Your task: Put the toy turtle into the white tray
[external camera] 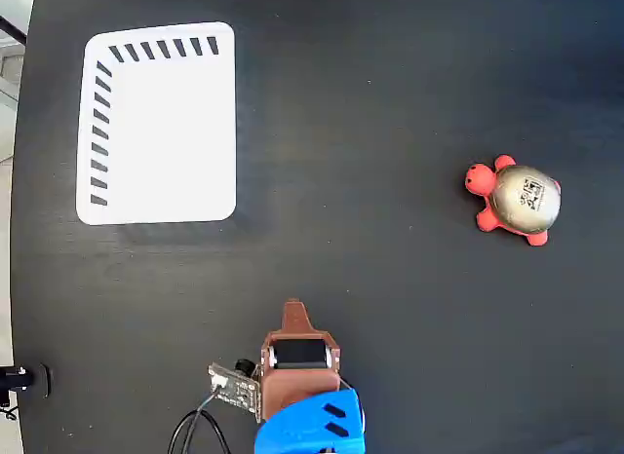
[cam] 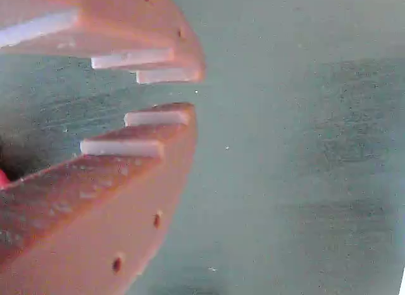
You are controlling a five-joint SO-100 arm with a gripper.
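**One turtle, one tray — far apart on a dark table**

One white tray (external camera: 161, 123) lying flat at the upper left of the fixed view, dark slanted slots along its top and left edges, nothing resting inside. Well apart from it, at the right of the same view, the toy turtle (external camera: 515, 199) — sitting upright on the black table (external camera: 370, 113), red-orange head pointing left, grey-gold shell up with a small black-and-white square mark on top. Not in the tray, not touched by anything.

At the bottom centre, the gripper (external camera: 293, 308), brown, tip aimed up the picture, mounted ahead of a blue arm segment (external camera: 314, 425) with a small circuit board (external camera: 232, 384) and cables to its left. Near neither turtle nor tray.

Seen from the wrist view, the gripper (cam: 190, 92) with ridged orange fingers (cam: 126, 175) nearly together, only a narrow gap at the tips, clamped on nothing; bare table surface beyond.
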